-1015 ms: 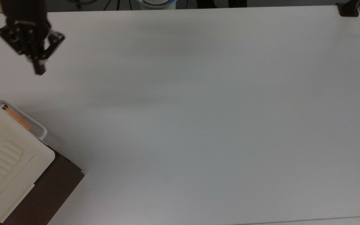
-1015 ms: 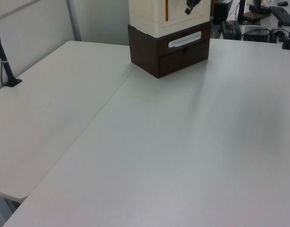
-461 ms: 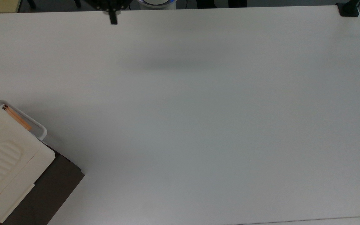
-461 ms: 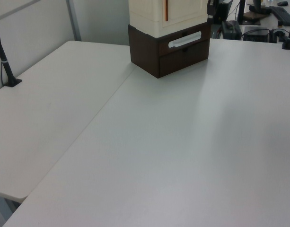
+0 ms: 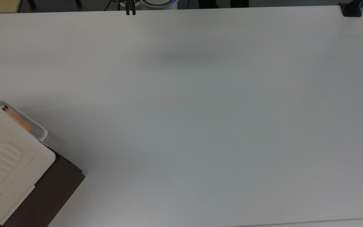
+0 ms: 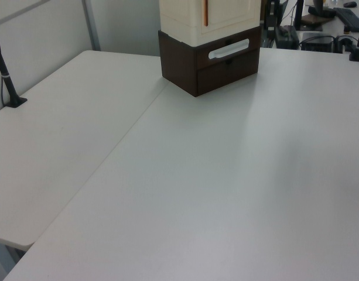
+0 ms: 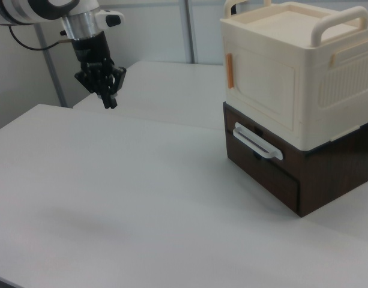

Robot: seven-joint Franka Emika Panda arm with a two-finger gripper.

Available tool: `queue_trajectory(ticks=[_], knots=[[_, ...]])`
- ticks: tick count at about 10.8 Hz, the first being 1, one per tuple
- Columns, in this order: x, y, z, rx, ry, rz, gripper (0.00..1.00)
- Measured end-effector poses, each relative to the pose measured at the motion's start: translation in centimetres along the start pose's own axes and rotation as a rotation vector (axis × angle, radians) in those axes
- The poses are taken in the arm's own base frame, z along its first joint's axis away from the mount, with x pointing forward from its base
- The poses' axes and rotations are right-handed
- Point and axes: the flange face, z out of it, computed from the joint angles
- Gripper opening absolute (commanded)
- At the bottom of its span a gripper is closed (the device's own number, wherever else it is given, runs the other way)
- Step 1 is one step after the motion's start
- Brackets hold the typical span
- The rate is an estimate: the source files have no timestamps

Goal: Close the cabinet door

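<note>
The cabinet door point(image 7: 263, 88) is the cream front panel of the cream cabinet point(image 7: 304, 66), with an orange handle point(image 7: 229, 71) on its edge at the right view's left. It lies flush with the cabinet body. In the left view the cabinet door point(image 6: 233, 13) also sits flat against the front. My gripper point(image 7: 110, 102) hangs over the far side of the table, well away from the cabinet, fingers pointing down and shut on nothing. In the top view the gripper point(image 5: 130, 12) pokes in at the top edge, with the cabinet point(image 5: 2, 157) at the lower left.
The cabinet stands on a dark brown drawer unit point(image 7: 280, 174) with a white handle point(image 7: 257, 146). A black clamp post point(image 5: 351, 9) sits at the table's corner in the top view's upper right. The white table point(image 5: 200, 126) spreads wide between gripper and cabinet.
The gripper has drawn away from the cabinet's side, travelling toward the top view's right and up to its top edge. The cabinet looks the same.
</note>
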Motion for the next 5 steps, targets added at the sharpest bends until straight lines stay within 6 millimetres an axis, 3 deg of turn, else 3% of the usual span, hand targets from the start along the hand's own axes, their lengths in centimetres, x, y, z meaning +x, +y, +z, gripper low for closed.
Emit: queue_trajectory(ticks=[5], knots=[[-0.5, 1.9, 0.0, -0.001, 0.000, 0.064, 1.00]])
